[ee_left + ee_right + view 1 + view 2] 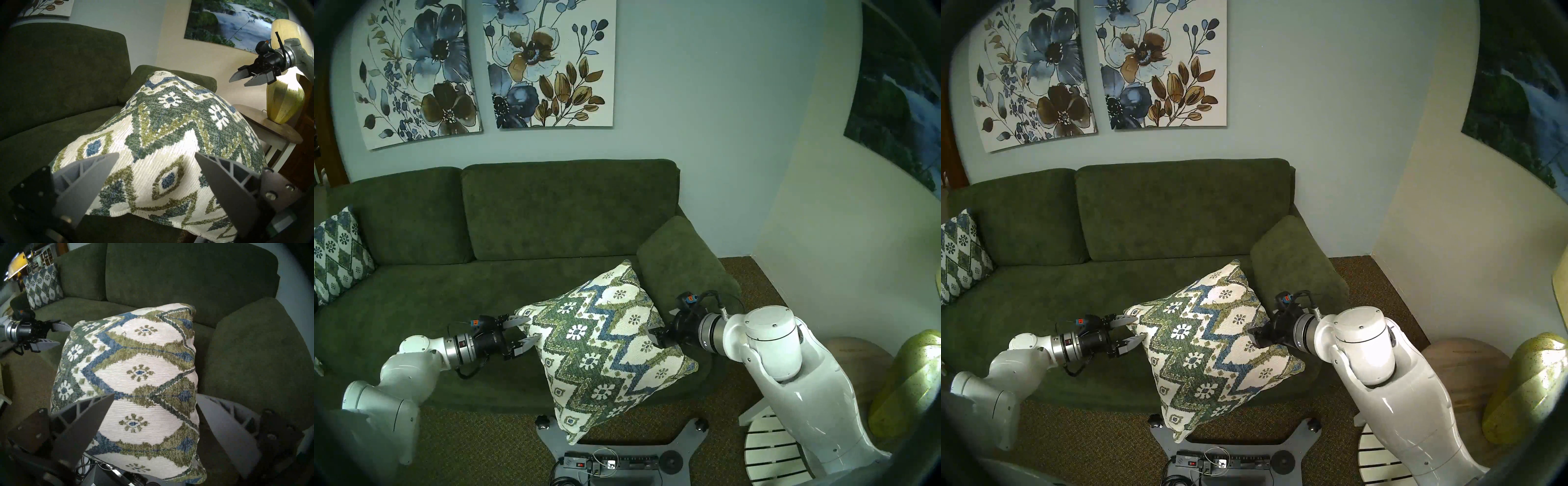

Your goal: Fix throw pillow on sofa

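Observation:
The throw pillow [602, 346] [1209, 342] [169, 135] [141, 375], cream with green and blue zigzags, lies tilted on the right part of the dark green sofa [551, 210] [1161, 210] [169, 277]. Its far corner is near the armrest [683, 258] and its near corner hangs past the seat's front edge. My left gripper [533, 328] [1141, 327] [157, 153] [65, 336] is open, its fingers straddling the pillow's left corner. My right gripper [656, 335] [1255, 334] [237, 83] [155, 394] is open by the pillow's right edge, holding nothing.
A second cushion [337, 251] [42, 285] with a diamond lattice leans at the sofa's far left end. A round side table [271, 127] with a yellow lamp [904, 383] [285, 100] stands right of the armrest. My base plate [619, 451] carries a power strip below the pillow's hanging corner.

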You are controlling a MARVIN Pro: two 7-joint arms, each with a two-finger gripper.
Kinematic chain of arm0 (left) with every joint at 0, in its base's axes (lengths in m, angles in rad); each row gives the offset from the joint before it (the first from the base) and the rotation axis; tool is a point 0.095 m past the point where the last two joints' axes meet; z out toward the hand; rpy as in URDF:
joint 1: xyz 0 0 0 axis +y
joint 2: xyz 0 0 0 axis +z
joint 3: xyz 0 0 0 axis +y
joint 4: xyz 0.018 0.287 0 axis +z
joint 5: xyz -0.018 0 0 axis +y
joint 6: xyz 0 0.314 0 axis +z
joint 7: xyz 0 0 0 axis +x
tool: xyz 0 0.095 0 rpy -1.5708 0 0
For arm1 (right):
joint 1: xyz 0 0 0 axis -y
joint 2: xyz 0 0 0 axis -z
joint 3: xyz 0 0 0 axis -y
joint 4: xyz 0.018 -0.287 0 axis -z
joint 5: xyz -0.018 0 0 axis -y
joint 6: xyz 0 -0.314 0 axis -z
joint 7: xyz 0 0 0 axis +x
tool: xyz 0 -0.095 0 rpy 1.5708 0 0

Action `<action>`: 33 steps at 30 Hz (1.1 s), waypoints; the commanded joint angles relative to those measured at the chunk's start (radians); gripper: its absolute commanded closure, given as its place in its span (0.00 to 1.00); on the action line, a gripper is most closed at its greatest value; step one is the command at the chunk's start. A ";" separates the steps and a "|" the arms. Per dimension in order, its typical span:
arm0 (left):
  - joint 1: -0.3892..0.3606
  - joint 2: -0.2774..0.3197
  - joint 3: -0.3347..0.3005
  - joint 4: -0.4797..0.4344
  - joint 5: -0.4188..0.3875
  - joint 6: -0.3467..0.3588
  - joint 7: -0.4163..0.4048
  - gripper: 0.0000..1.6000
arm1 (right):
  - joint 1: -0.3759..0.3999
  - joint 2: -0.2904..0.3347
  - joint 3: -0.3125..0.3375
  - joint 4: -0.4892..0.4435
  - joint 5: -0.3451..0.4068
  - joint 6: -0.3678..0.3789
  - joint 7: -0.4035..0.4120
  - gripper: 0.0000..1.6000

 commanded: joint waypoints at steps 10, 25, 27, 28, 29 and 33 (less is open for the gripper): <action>0.003 0.016 -0.004 -0.007 -0.032 -0.005 -0.067 0.00 | 0.059 -0.043 -0.033 0.216 0.029 -0.146 0.047 0.00; 0.007 0.031 -0.004 -0.020 -0.042 0.004 -0.054 0.00 | 0.193 -0.129 -0.039 0.433 -0.007 -0.198 0.124 0.00; 0.007 0.032 -0.004 -0.021 -0.042 0.005 -0.052 0.00 | 0.228 -0.140 -0.052 0.481 -0.008 -0.201 0.136 0.00; 0.007 0.032 -0.003 -0.022 -0.041 0.006 -0.050 0.00 | 0.248 -0.146 -0.062 0.508 -0.010 -0.201 0.143 0.00; 0.007 0.032 -0.003 -0.022 -0.041 0.007 -0.046 0.00 | 0.255 -0.169 -0.059 0.535 -0.022 -0.211 0.149 0.00; 0.007 0.032 -0.002 -0.023 -0.040 0.009 -0.043 0.00 | 0.285 -0.198 -0.068 0.591 -0.032 -0.217 0.160 0.00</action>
